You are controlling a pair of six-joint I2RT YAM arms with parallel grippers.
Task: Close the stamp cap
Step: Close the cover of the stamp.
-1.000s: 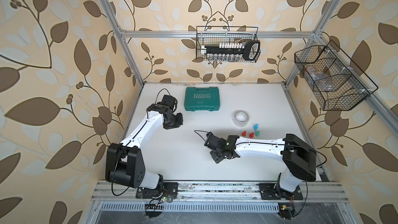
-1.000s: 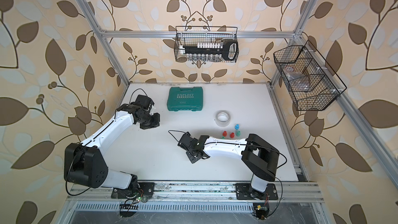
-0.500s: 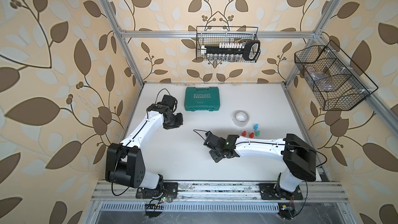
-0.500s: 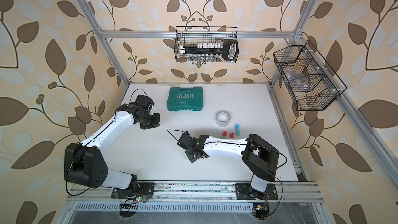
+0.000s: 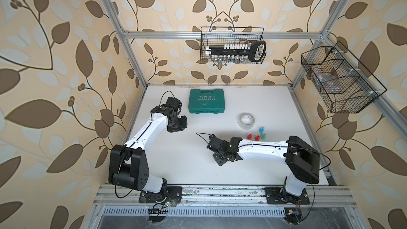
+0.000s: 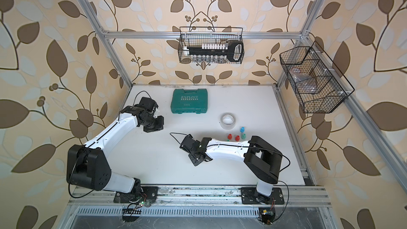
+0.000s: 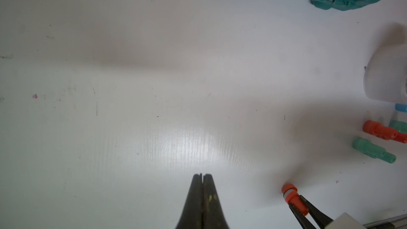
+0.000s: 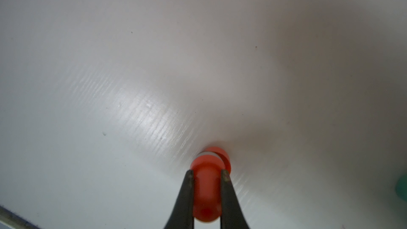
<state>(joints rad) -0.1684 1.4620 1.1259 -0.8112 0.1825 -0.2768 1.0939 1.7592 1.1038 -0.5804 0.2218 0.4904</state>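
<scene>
My right gripper (image 8: 207, 174) is shut on the body of a red stamp (image 8: 206, 194), held tip-down against the white table. At the stamp's lower end sits its red cap (image 8: 222, 155), touching the table, with a thin white band showing between cap and body (image 7: 293, 199). In both top views the stamp is hidden under the right gripper (image 5: 220, 158), which hangs near the table's middle front. My left gripper (image 7: 202, 175) is shut with nothing in it, and hovers at the left side of the table (image 5: 177, 124), well apart from the stamp.
Several other small stamps, two red (image 5: 249, 136), green (image 5: 263, 136) and blue (image 5: 261, 129), stand right of the right gripper. A tape roll (image 5: 246, 120) lies behind them and a green tool case (image 5: 206, 104) at the back. Wire baskets (image 5: 232, 47) hang on the walls.
The right gripper has crept very slightly to the left with the stamp in it. The left arm has not moved.
</scene>
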